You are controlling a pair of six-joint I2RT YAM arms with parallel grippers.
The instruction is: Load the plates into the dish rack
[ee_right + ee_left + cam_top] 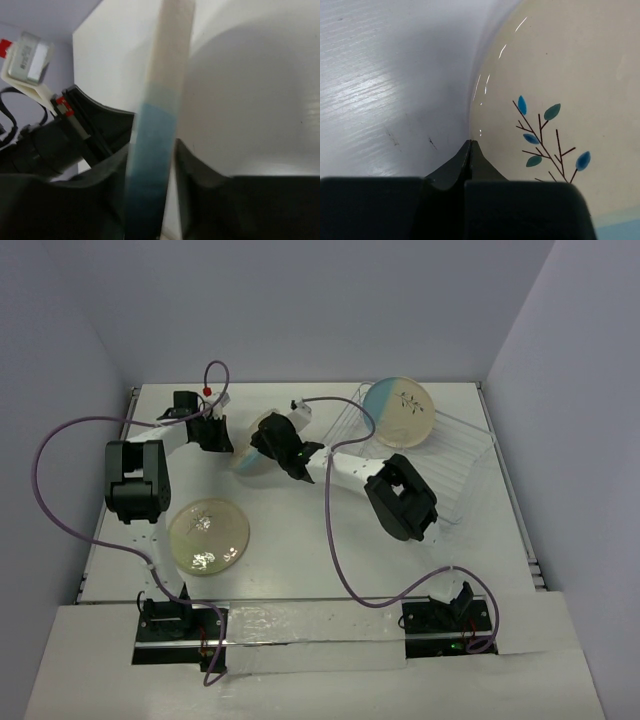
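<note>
A cream and light-blue plate (245, 460) with a sprig motif stands tilted off the table between my two arms. My right gripper (262, 447) is closing on its rim; in the right wrist view the rim (170, 50) runs edge-on between the fingers (152, 146). My left gripper (222, 438) is shut, with its tips (471, 142) against the edge of the same plate (560, 75). A second sprig plate (400, 410) rests in the wire dish rack (462, 455). The cream-yellow sprig plate (208, 536) lies flat at the front left.
The rack sits at the back right, close to the right wall. Purple cables (335, 540) loop over the table from both arms. Walls close in the back and both sides.
</note>
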